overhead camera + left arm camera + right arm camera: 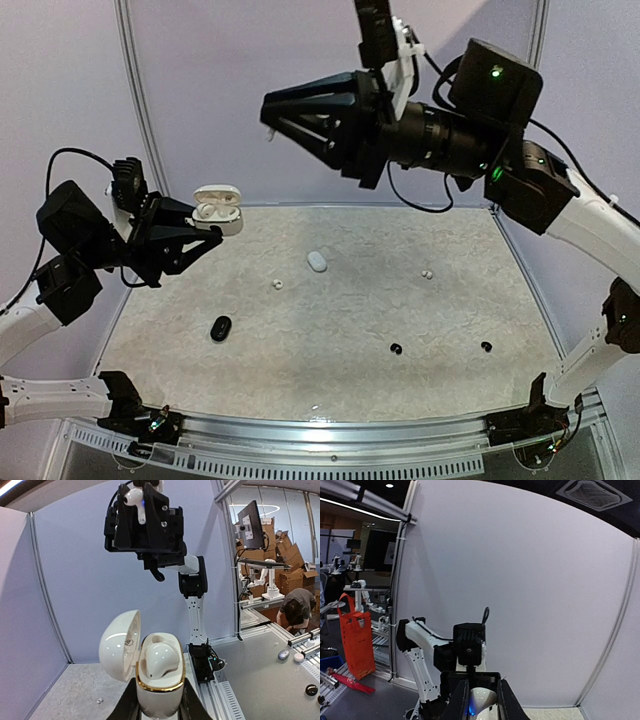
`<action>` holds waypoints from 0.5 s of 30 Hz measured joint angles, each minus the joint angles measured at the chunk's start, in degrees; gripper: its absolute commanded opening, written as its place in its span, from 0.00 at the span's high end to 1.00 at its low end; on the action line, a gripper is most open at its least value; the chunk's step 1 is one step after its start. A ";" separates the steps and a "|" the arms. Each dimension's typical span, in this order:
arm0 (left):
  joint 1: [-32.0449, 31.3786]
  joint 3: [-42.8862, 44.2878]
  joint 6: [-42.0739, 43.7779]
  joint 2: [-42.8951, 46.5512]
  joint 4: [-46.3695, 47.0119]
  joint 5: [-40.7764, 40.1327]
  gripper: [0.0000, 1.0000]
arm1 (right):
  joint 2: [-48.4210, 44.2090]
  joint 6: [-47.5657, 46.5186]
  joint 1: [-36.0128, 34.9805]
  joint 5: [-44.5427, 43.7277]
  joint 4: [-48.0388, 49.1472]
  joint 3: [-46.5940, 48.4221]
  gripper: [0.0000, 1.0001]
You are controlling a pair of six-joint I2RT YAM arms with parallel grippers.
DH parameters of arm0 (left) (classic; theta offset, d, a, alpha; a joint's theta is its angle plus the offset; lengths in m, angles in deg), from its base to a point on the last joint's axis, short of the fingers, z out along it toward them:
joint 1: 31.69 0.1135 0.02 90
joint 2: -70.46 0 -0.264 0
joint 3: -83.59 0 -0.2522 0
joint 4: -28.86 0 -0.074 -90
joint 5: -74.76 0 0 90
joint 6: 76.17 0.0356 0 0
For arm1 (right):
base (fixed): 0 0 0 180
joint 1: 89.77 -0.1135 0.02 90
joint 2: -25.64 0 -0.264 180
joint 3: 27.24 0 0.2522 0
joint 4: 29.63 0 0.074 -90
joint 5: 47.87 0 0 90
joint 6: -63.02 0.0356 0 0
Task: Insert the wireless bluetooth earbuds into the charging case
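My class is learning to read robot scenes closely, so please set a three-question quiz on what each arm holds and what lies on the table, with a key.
1. True or false: the left arm's fingers clamp a glossy white plastic charging case with a gold rim, and its lid is open.
2. What sits between the right arm's fingers?
A) a small white stemmed plastic earbud
B) a black oval case
C) nothing
3. Fill in: ___ tiny black rounded earbuds lie on the pale speckled table.

Key: 1 true; 2 A; 3 two.
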 measured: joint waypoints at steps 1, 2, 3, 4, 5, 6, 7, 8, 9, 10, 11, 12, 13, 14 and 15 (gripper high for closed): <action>0.00 0.07 0.24 -0.09 0.00 0.42 1.00 | 1.03 -1.18 -0.57 1.62 -0.07 0.28 1.00; 0.00 0.17 0.46 -0.11 0.00 0.76 1.00 | 2.03 -2.34 -1.07 2.95 -0.26 0.52 1.00; 0.00 0.33 0.83 -0.15 0.00 1.09 1.00 | 2.97 -3.58 -1.51 4.07 -0.90 0.87 1.00; 0.00 0.46 1.07 -0.20 -0.02 1.29 1.00 | 3.69 -4.66 -1.86 4.68 -1.44 1.16 0.99; 0.00 0.57 1.18 -0.20 -0.02 1.40 1.00 | 4.42 -5.79 -2.27 5.38 -2.29 1.55 0.99; 0.00 0.61 1.33 -0.20 -0.02 1.49 1.00 | 5.05 -6.99 -2.62 5.81 -3.23 2.01 0.99; 0.00 0.63 1.49 -0.20 -0.02 1.60 1.00 | 5.51 -8.02 -2.93 6.08 -3.98 2.34 0.99; 0.00 0.63 1.70 -0.20 -0.04 1.66 1.00 | 5.86 -9.18 -3.23 6.45 -4.79 2.67 0.99; 0.00 0.63 1.90 -0.22 -0.04 1.73 1.00 | 6.19 -10.23 -3.43 6.67 -5.55 3.04 0.99; -0.02 0.63 2.16 -0.22 -0.04 1.79 1.00 | 6.38 -11.30 -3.61 6.84 -6.23 3.28 0.99; -0.02 0.63 2.45 -0.22 -0.09 1.84 1.00 | 6.54 -12.22 -3.72 6.91 -7.06 3.61 0.99; -0.02 0.63 2.75 -0.20 -0.13 1.86 1.00 | 6.67 -12.81 -3.80 6.91 -7.50 3.87 0.99; -0.02 0.63 3.15 -0.20 -0.26 1.81 1.00 | 6.75 -13.66 -3.85 6.93 -7.91 4.07 0.99; -0.04 0.63 3.69 -0.20 -0.44 1.77 1.00 | 6.78 -14.34 -3.89 6.91 -8.24 4.11 0.99; -0.11 0.63 4.31 -0.20 -0.57 1.64 1.00 | 6.80 -14.88 -3.89 6.88 -8.48 4.13 0.99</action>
